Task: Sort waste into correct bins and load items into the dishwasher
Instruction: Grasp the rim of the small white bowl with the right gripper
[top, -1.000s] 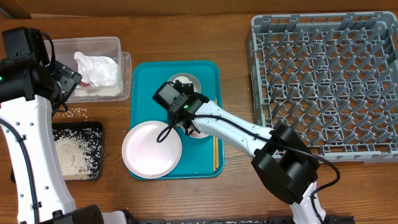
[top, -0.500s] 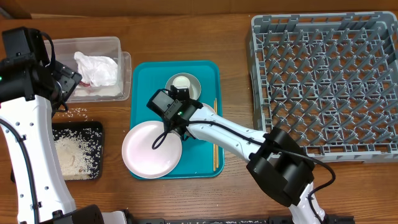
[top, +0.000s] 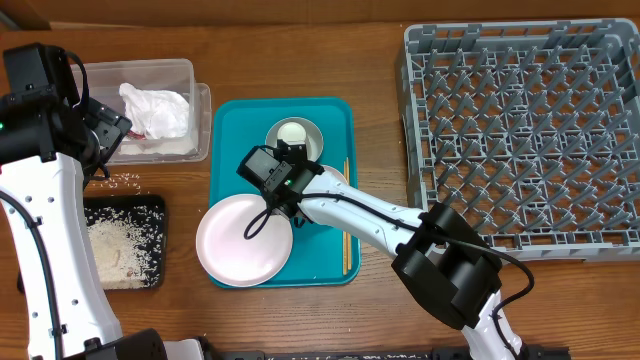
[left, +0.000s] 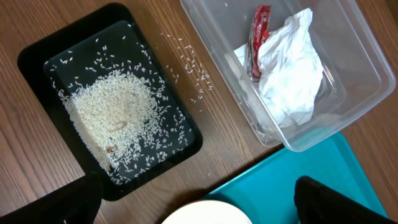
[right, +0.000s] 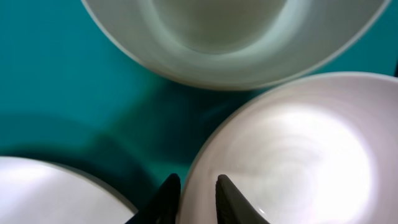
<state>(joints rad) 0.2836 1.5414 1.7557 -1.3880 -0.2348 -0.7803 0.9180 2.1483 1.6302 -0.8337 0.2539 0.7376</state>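
Observation:
My right gripper (top: 287, 190) (right: 199, 196) is over the teal tray, its two fingers closed across the rim of the smaller white dish (right: 286, 149); the arm hides that dish in the overhead view. The large white plate (top: 243, 241) (right: 50, 186) lies just left of it. The grey metal bowl (top: 312, 132) (right: 230, 37) holds the white cup (top: 292, 132). The chopsticks (top: 346, 220) lie on the tray's right side. My left gripper (top: 103, 133) (left: 205, 202) is open and empty above the table. The clear tub (left: 348, 93) holds the napkin (left: 292, 68) and the red wrapper (left: 258, 31). The black tray (left: 37, 56) holds rice.
The teal tray (top: 230, 125) sits mid-table. The grey dish rack (top: 525, 130) stands at the right. Loose rice grains (left: 186, 62) (top: 122, 181) lie on the wood between the tub and the black tray.
My right gripper has moved slightly back towards me, uncovering the bowl and cup, and now sits on the smaller dish's rim. The left arm has not moved.

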